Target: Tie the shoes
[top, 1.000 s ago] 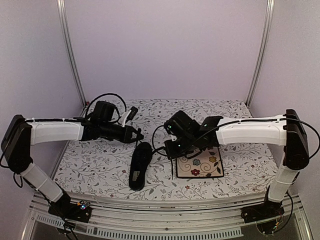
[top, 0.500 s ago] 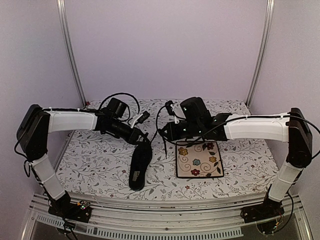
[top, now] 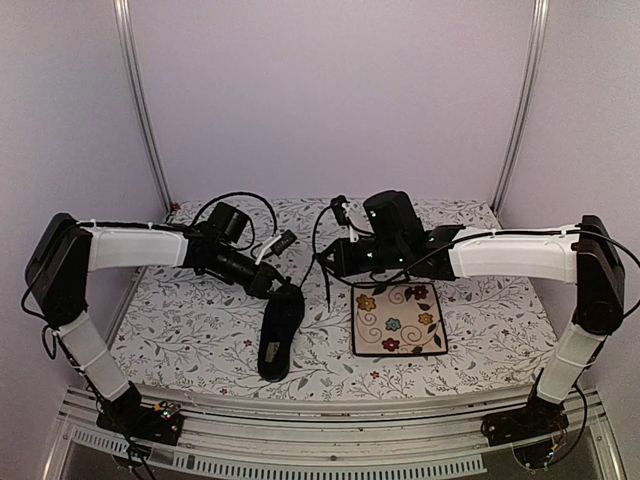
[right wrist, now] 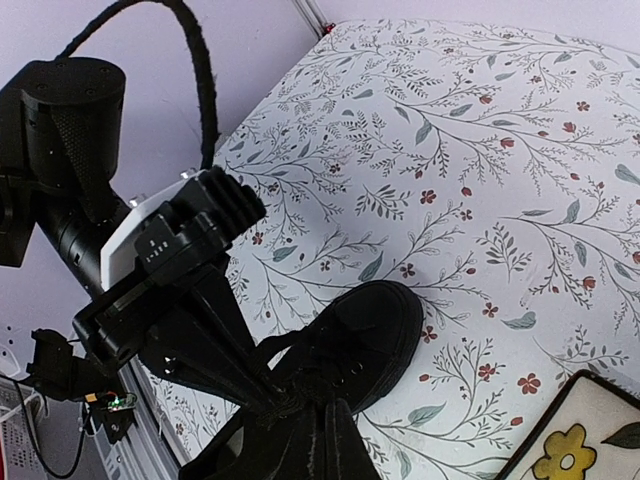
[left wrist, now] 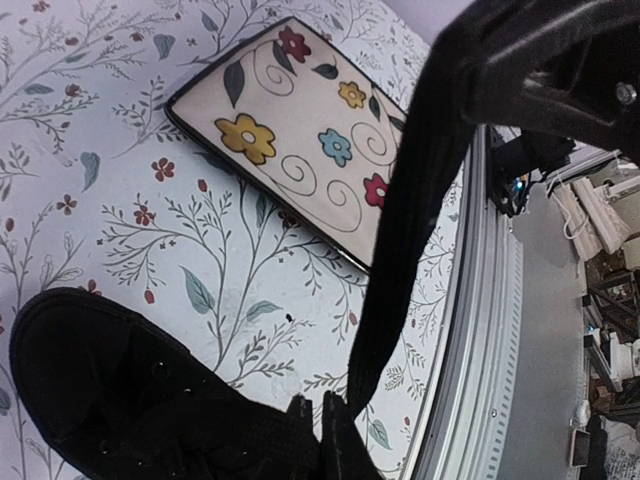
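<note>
Arms meet over the middle of the table (top: 180, 320) in the top view. The left arm (top: 130, 245) runs level from its raised shoulder at the left edge, then dips at the wrist so that the left gripper (top: 275, 285) comes down onto the far part of the shoe (top: 278, 335). Seen from its own wrist camera, its fingers are drawn close together with only a sliver between them, tips against the shoe's laced upper. Whether any lace is pinched there cannot be told.

The right arm (top: 510, 255) stretches level from the right edge. The right gripper (top: 325, 258) hangs above the table, just right of the shoe's far end and higher than the left gripper. It is clamped on a lace (top: 328, 290), whose loose tail drops straight down beside the shoe, between it and the floral plate (top: 398, 320).

The shoe lies sole-down on the table, left of the plate and apart from it. Its long axis runs near to far, leaning slightly right at the far end. The rounded toe points away from the arm bases. The heel, with the pale insole label (top: 270, 350), lies toward them.
</note>
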